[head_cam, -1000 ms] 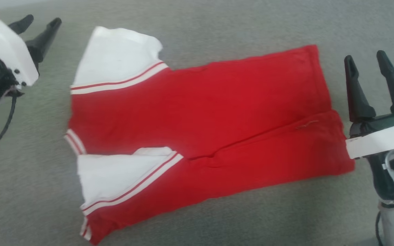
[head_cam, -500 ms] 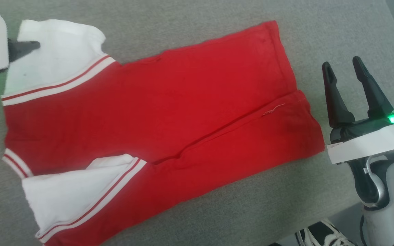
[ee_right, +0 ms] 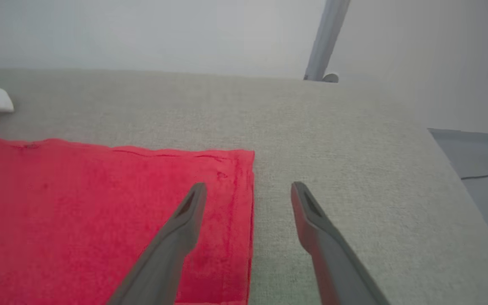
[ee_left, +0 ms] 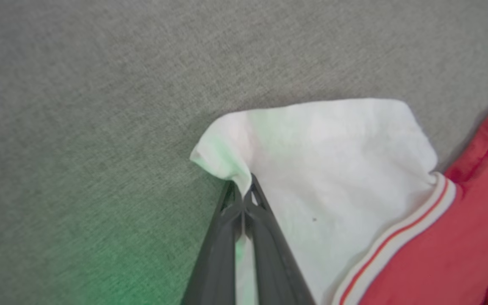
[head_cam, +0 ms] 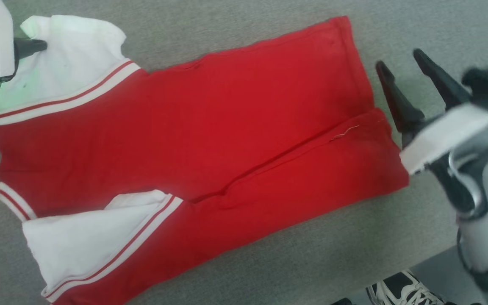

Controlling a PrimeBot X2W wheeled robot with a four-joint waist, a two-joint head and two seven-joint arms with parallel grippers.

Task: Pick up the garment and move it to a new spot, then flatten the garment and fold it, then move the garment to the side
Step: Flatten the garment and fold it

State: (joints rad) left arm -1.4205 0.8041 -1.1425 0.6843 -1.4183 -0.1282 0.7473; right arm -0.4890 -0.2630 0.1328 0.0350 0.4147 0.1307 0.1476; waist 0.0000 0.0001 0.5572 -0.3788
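The garment (head_cam: 210, 127), a red shirt with white sleeves and striped trim, lies flat on the grey table (head_cam: 269, 262) with both sleeves at the left. My left gripper (head_cam: 42, 43) sits at the far-left sleeve. In the left wrist view my left gripper (ee_left: 244, 188) is shut on the edge of the white sleeve (ee_left: 333, 169), and the cloth puckers up at the tips. My right gripper (head_cam: 400, 59) is open and hovers at the garment's right hem. In the right wrist view my right gripper (ee_right: 248, 186) straddles the edge of the red hem (ee_right: 100, 203) without touching it.
The table's near-right edge runs diagonally at the lower right, and a black-and-white shoe (head_cam: 400, 290) stands on the floor beyond it. A grey pole (ee_right: 326, 38) rises behind the table's far edge. A thin cable (ee_right: 487, 171) lies on the floor to the right.
My left gripper went from open beside the sleeve to shut on the sleeve's edge. My right gripper swung down and left toward the hem. The head camera shifted.
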